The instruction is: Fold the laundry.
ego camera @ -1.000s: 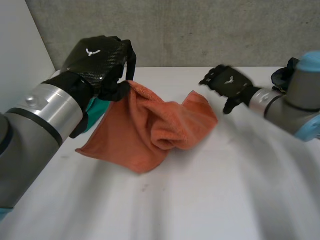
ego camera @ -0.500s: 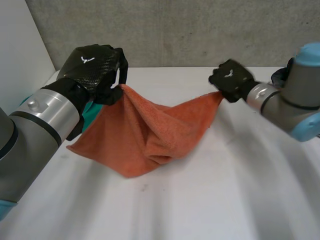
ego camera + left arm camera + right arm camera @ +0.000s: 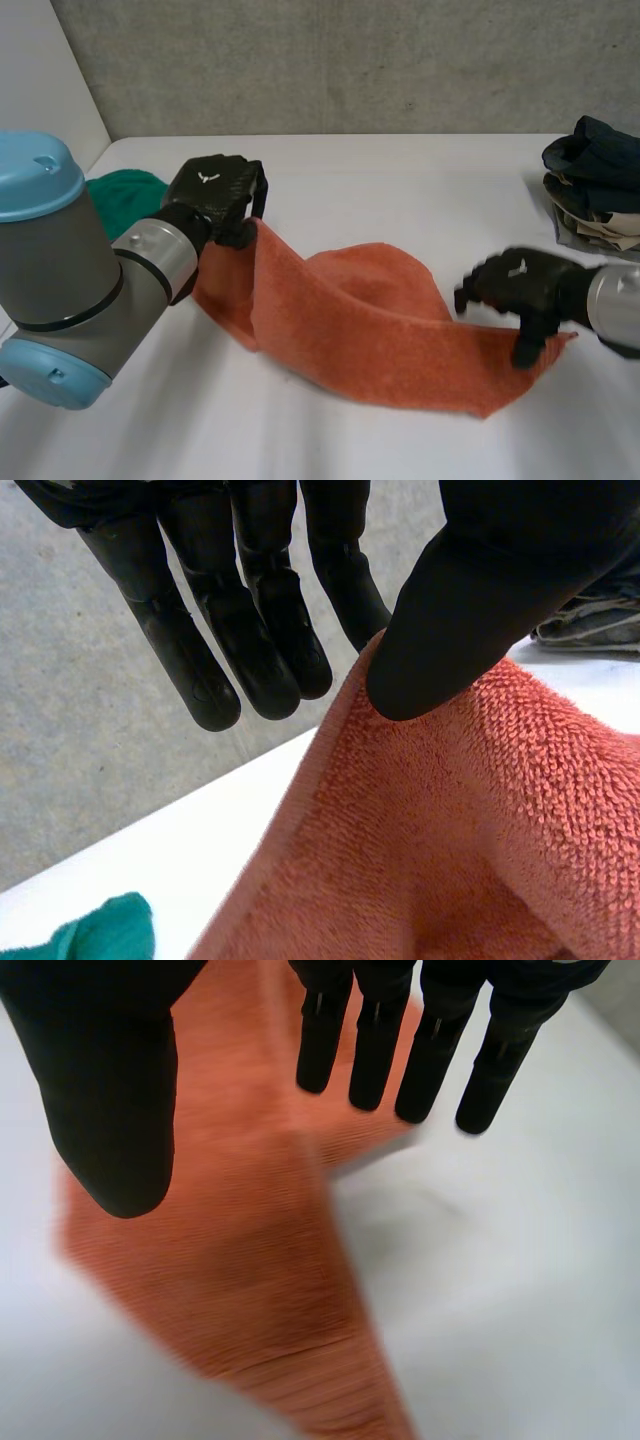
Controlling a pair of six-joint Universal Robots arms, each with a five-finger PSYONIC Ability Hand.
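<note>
Head view, table (image 3: 400, 180): white, against a grey wall.
Left arm (image 3: 60, 270): grey with light-blue caps, reaching in over the table's left side.
Orange towel (image 3: 370, 330): mid-table; one end is raised at the left hand and the rest runs down, rumpled, across the tabletop to a corner under the right hand.
Dark clothes pile (image 3: 595, 180): far right of the table, well apart from the towel.
Green cloth (image 3: 125, 195): far left, behind the left arm.
Left hand (image 3: 215, 190): thumb pinches the towel's edge against the nearest finger; the other fingers are straight and off the cloth.
Right hand (image 3: 520, 285): above the towel's right corner, fingers straight, thumb spread, gripping nothing.
</note>
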